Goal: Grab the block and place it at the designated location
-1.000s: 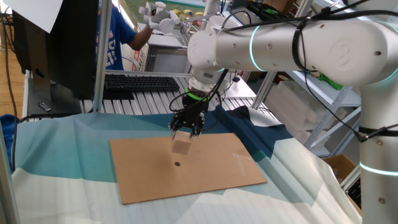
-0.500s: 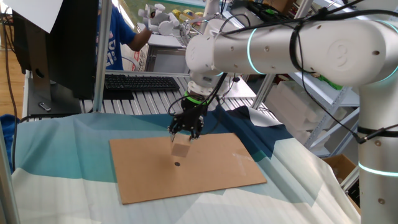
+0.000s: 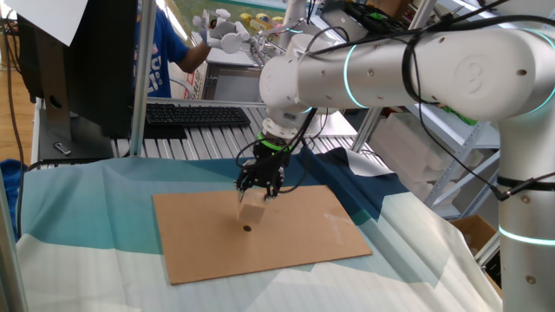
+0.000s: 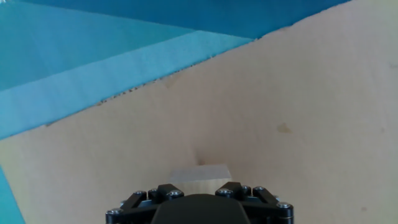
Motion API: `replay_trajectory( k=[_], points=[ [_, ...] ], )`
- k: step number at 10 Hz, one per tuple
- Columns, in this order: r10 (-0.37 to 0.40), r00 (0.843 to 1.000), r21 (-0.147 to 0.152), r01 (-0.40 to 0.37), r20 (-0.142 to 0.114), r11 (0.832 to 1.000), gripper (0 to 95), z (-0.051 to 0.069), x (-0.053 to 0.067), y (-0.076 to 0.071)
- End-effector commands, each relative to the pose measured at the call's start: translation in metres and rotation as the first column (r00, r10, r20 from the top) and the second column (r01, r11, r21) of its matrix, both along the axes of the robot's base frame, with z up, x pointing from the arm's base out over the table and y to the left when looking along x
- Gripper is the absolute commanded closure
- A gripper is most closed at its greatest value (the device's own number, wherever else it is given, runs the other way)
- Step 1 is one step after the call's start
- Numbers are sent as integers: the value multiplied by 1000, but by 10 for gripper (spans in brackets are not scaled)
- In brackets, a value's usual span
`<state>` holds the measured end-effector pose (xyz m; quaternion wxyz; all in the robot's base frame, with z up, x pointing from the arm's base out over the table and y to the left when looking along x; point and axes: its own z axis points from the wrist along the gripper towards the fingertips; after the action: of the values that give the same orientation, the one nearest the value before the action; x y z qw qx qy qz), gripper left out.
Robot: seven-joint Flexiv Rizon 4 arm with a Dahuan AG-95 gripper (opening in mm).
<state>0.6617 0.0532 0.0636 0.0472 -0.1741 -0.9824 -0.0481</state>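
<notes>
My gripper (image 3: pixel 257 194) is shut on the block (image 3: pixel 251 211), a small light-tan wooden cube that hangs from the fingertips just above the brown cardboard sheet (image 3: pixel 303 230). The designated location, a tiny dark dot (image 3: pixel 247 229), lies on the sheet just in front of and below the cube. In the hand view the block (image 4: pixel 200 176) shows between the black finger bases of the gripper (image 4: pixel 199 190), with the cardboard (image 4: pixel 280 93) beneath. A small dark speck (image 4: pixel 200 163) sits at the cube's far edge; I cannot tell if it is the dot.
The cardboard lies on a blue and teal cloth (image 3: pixel 87 225). A keyboard (image 3: pixel 195 113) and a monitor (image 3: pixel 95 61) stand behind. A person in blue (image 3: pixel 169 48) stands at the back. The cloth (image 4: pixel 93 50) borders the sheet's far edge in the hand view.
My gripper has gone down a little with the block, bringing the cube closer to the cardboard and the dot.
</notes>
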Motion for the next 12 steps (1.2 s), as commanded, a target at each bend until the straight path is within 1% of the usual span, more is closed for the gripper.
replay_trajectory(
  k=[1, 4, 6, 7, 8, 12],
  points=[
    [-2, 1000, -1, 2, 5, 1000, 950, -3, -1, 1],
    [-10, 1000, 0, 10, 8, 1000, 950, -8, -4, 3],
    [-19, 1000, -1, 19, 20, 1000, 950, -16, -10, 5],
    [-23, 999, -1, 23, 23, 1000, 950, -18, -11, 6],
    [-24, 999, -7, 24, 27, 1000, 950, -19, -12, 6],
    [-29, 999, -7, 29, 37, 1000, 950, -20, -12, 6]
  ],
)
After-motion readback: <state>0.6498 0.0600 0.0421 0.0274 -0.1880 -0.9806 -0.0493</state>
